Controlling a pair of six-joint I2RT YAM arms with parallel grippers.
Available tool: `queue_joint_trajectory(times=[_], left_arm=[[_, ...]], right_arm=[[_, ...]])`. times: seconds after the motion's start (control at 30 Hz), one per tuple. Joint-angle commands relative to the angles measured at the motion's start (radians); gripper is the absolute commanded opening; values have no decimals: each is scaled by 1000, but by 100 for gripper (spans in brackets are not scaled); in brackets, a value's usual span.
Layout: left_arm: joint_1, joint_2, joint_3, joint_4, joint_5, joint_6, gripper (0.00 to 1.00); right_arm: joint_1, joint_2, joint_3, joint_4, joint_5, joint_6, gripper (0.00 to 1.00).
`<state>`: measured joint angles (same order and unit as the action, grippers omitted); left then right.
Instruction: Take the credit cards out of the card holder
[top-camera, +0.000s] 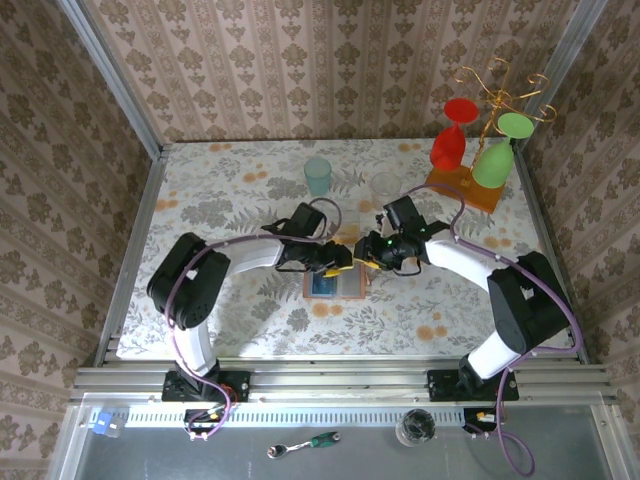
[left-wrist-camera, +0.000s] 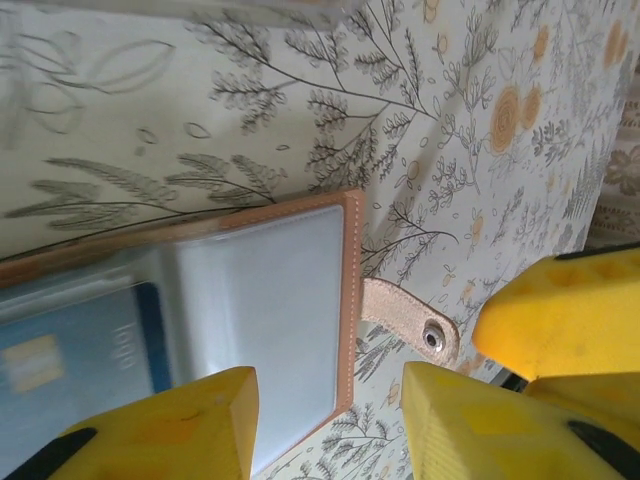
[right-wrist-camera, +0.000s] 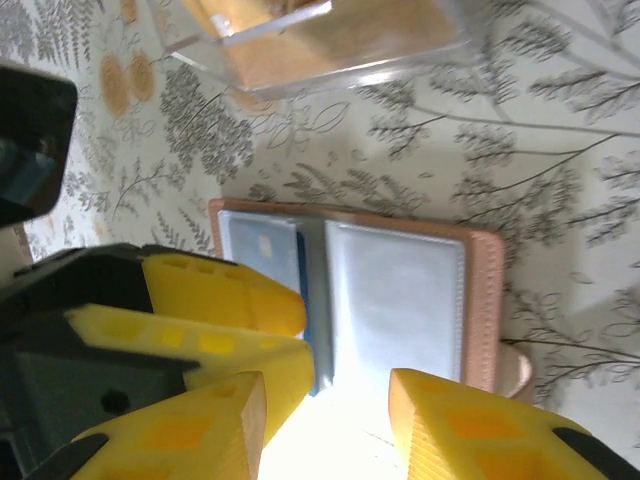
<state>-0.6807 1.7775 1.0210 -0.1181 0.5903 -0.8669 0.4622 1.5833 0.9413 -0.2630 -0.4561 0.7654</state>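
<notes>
The card holder (top-camera: 335, 284) lies open on the table, tan-edged with clear grey-blue sleeves (right-wrist-camera: 395, 300). A blue credit card (left-wrist-camera: 70, 352) sits in its left pocket (right-wrist-camera: 262, 250). Both grippers meet just above its far edge. My left gripper (left-wrist-camera: 325, 430) is open, its yellow fingers astride the holder's corner beside the snap strap (left-wrist-camera: 412, 322). My right gripper (right-wrist-camera: 325, 430) is open too, low over the clear sleeve, with nothing between its pads. In the top view the left gripper (top-camera: 340, 258) and right gripper (top-camera: 368, 262) almost touch.
Behind the grippers stand a teal cup (top-camera: 318, 176) and a clear glass (top-camera: 385, 185). At the back right is a gold rack on an orange base (top-camera: 462, 187) with a red glass (top-camera: 450, 140) and a green glass (top-camera: 497, 160).
</notes>
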Motion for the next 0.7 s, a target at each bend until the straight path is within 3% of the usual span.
queue_joint_trajectory(times=[0.0,0.37,0.67], left_arm=[[26,-55,-39,3,-2,32,41],[113,-141,-145,-52,-18,89,32],[127,-115,-189,-52,-10,107,23]], right_arm=[[24,23,25,18,-20,26,37],[91,119,98,25,-12,44,37],[126,188,138,43,-16,60,37]])
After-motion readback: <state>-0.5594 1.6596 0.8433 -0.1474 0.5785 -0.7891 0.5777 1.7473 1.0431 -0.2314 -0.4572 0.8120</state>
